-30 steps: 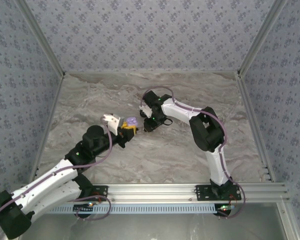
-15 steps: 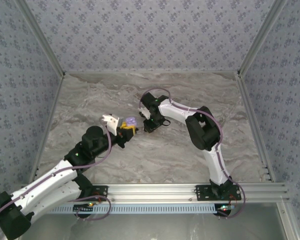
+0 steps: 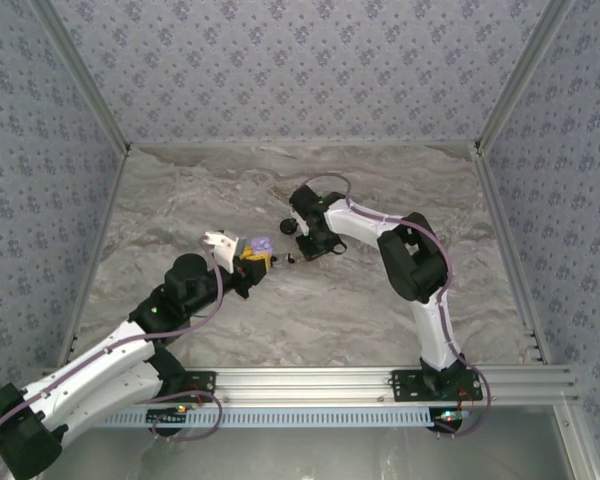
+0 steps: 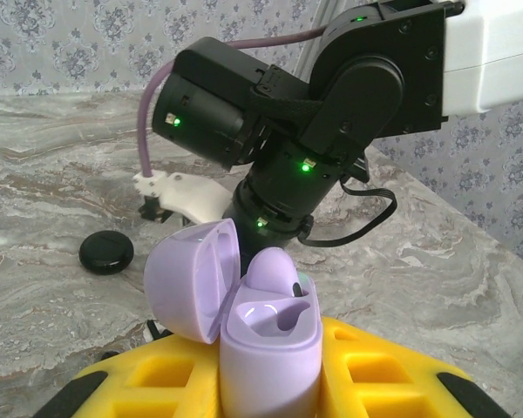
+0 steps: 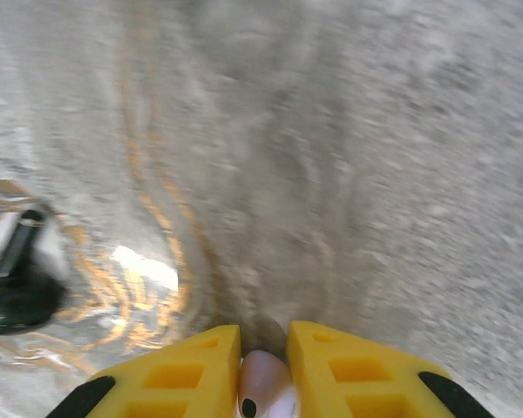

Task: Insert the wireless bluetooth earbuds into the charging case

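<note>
- Right gripper (image 5: 263, 344) is shifting rightward since a second ago, uncovering black disc (image 3: 288, 227), fingers clenching pale earbud (image 5: 263, 385).
- Left gripper (image 3: 254, 260) is grasping the open lilac charging case (image 4: 266, 335).

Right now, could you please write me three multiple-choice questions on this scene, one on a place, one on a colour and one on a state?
1. Where is the lilac plastic charging case?
A. flat on the table
B. gripped in the left tool
C. against the back wall

2. What colour is the flat round disc lying on the marble tabletop?
A. black
B. red
C. white

3. How is the case's lid?
A. shut
B. flipped open
C. taken off and lying on the table

Key:
1 B: in the left wrist view the tool clamps the case's base from both sides.
2 A: it shows glossy black against the grey marble.
3 B: the lid is tipped back, joined to the body, with its hollow inside bared.
</note>
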{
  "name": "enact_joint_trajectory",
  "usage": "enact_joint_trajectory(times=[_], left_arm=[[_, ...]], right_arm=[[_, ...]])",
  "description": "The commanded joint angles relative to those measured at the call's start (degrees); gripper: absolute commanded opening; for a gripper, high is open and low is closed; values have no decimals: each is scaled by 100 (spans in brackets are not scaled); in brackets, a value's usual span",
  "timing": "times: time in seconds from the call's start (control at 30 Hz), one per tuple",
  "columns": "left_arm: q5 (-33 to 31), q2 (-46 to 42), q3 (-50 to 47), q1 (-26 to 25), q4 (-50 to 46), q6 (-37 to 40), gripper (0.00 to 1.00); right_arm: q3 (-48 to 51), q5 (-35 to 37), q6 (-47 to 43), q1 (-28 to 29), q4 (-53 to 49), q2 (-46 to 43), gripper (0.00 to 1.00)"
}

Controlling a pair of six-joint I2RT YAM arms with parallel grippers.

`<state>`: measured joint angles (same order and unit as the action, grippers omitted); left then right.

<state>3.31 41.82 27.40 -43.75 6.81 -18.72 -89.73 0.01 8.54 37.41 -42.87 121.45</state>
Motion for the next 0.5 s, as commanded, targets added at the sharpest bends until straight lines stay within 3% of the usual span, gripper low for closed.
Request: enact_joint_trajectory(times=[0.0, 0.2, 0.47], left_arm=[[-76, -57, 37, 43, 74, -35, 26], [-66, -10, 33, 40, 101, -53, 26], [-40, 42, 64, 40, 96, -46, 26]], right_arm=[[423, 630, 517, -235, -351, -62, 23], [683, 700, 731, -320, -331, -183, 25], [532, 437, 763, -299, -402, -193, 35]])
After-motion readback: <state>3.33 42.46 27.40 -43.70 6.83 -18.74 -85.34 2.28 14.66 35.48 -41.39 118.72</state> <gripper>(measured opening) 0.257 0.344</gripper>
